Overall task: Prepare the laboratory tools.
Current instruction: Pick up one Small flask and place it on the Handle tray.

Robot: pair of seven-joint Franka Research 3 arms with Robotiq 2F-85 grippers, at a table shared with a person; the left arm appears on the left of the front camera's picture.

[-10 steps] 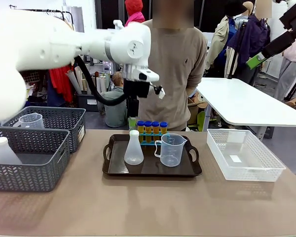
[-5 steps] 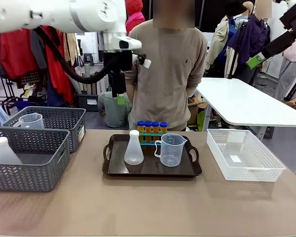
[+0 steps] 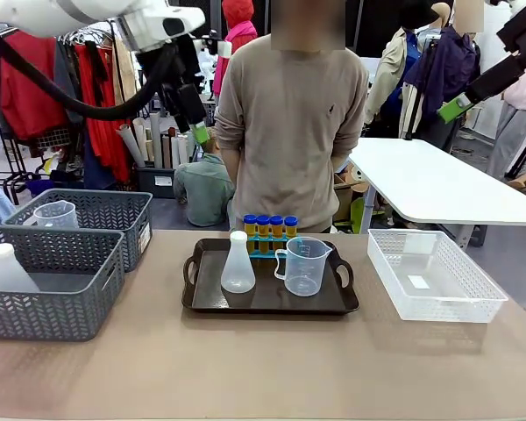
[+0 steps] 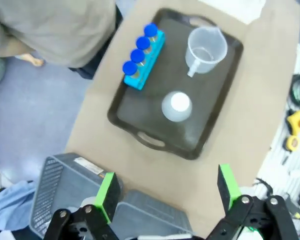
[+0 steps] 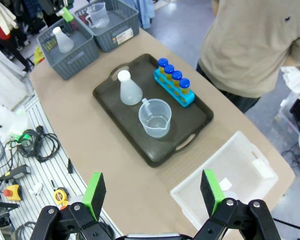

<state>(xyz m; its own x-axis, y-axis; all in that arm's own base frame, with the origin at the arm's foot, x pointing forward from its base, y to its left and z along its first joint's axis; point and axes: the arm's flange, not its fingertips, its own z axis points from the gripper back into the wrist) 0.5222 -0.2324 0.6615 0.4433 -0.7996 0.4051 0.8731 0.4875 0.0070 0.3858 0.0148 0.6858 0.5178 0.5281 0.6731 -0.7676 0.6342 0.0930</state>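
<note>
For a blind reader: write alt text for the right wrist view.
A dark tray on a tan table holds a conical flask, a clear beaker and a blue rack of four blue-capped tubes. The open right pincer hovers high above.

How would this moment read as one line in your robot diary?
left gripper: open, raised, empty | right gripper: open, raised, empty | tray: flask, beaker, tubes

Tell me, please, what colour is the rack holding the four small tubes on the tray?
The rack is bright blue-turquoise, clearest in the right wrist view.
</note>
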